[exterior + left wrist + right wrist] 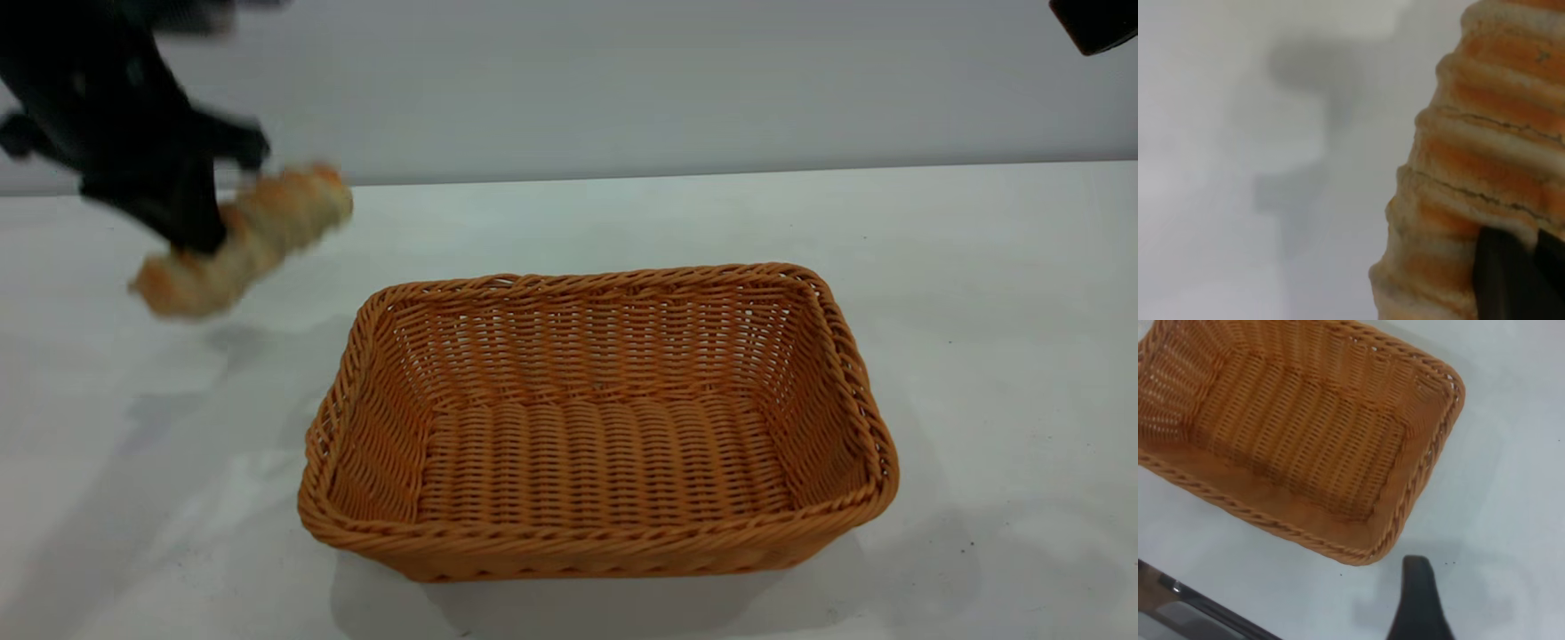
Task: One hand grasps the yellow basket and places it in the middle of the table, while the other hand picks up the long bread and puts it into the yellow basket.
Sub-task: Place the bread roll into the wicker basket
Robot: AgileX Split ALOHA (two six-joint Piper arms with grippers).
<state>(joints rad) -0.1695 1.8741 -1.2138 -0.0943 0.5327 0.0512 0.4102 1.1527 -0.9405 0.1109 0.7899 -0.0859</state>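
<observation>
My left tool [191, 227] is clamped on the long bread [244, 238], holding it tilted in the air above the table [978, 356], off to the left of the yellow basket [597, 533]. The basket sits empty near the middle of the table. My right tool [1421, 600] hangs above the table beside the basket; its fingers stand open

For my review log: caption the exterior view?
Left pincer carries the long bread toward the empty yellow basket.
</observation>
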